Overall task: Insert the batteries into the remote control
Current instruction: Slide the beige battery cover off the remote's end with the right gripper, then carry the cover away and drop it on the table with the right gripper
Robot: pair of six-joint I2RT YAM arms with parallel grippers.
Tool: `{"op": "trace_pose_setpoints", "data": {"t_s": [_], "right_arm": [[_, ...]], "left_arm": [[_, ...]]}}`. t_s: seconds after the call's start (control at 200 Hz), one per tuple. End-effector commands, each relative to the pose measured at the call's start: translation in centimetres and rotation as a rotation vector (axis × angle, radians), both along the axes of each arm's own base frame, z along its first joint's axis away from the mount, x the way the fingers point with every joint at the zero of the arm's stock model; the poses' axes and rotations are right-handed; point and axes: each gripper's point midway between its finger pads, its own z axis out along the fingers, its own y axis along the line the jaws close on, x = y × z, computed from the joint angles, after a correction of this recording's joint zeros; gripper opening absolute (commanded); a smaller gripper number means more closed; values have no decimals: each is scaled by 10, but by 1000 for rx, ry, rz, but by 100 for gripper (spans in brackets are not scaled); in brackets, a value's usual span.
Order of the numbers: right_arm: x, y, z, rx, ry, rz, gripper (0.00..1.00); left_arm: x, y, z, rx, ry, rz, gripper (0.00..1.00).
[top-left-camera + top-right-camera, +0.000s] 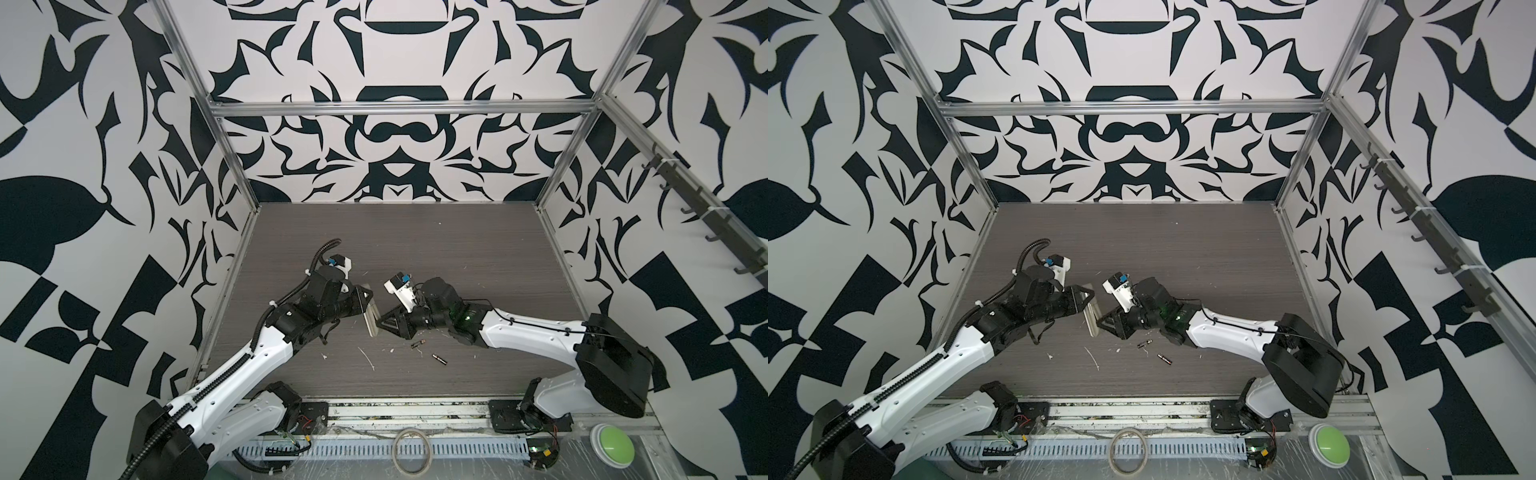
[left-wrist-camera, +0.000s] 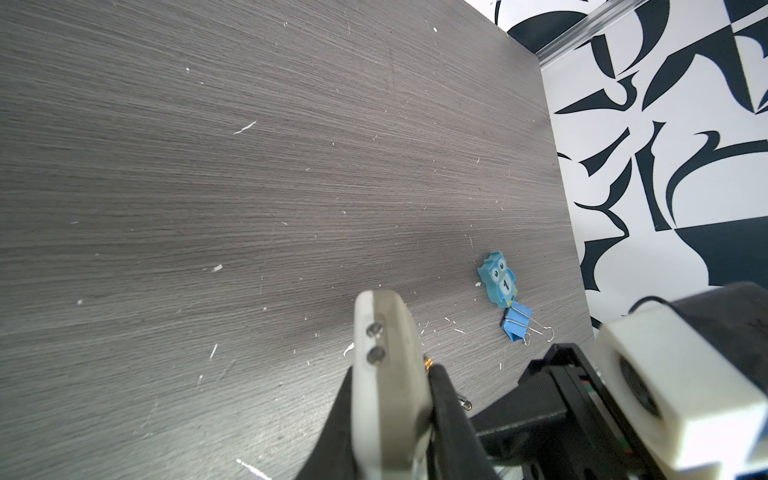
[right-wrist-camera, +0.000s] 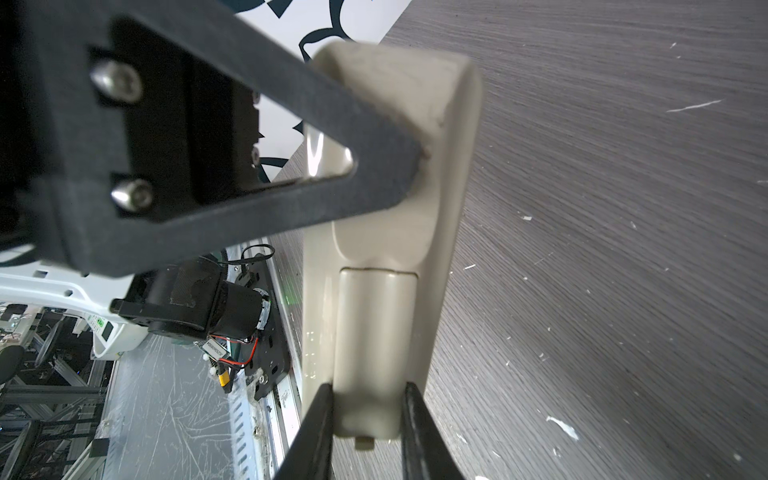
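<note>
Left gripper [image 1: 367,300] is clamped on the remote control's [image 1: 371,316] far end, steadying it. Right gripper [image 3: 369,388] straddles the battery cover [image 3: 374,324] at the near end, likely to slide it off; whether it grips firmly, I cannot tell. The batteries [image 1: 418,343] wait on the table [image 1: 457,257], near right.

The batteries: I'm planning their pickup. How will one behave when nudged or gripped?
Both batteries lie on their sides on the flat table, so a sideways nudge would probably roll them. They look small and slim, so likely light. Their smooth round casings may slip when pinched.
</note>
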Motion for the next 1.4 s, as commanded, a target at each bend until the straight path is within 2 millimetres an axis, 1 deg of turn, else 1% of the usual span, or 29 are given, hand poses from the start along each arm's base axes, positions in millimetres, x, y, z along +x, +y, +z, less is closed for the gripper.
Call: {"op": "trace_pose_setpoints", "data": {"t_s": [0.0,0.25,0.475,0.605,0.685,0.815,0.95,1.035,1.11,1.19,1.395], "right_arm": [[-2,6,28,77,-75,27,24],[-1,5,28,78,-80,26,22],[-3,2,25,57,-85,26,21],[-2,-5,21,24,-92,13,21],[2,-12,19,-1,-99,-9,20],[11,-29,13,-100,-136,-52,20],[22,-57,2,-271,-228,-110,20],[30,-77,-9,-378,-269,-146,20],[38,-94,-18,-462,-276,-175,20],[47,-107,-27,-532,-270,-196,20],[64,-127,-48,-676,-241,-218,20]], "left_arm": [[1,6,2,-10,-19,31,0],[5,14,2,24,-38,67,0],[9,17,7,32,-73,87,0],[11,18,9,37,-91,87,0],[11,18,5,45,-88,83,0],[9,16,-1,35,-92,68,0],[4,10,-8,0,-97,34,0],[2,7,-12,-17,-103,13,0],[-1,4,-15,-31,-110,-12,0],[-3,0,-18,-44,-117,-41,0],[-12,-6,-28,-75,-134,-100,0]]}}
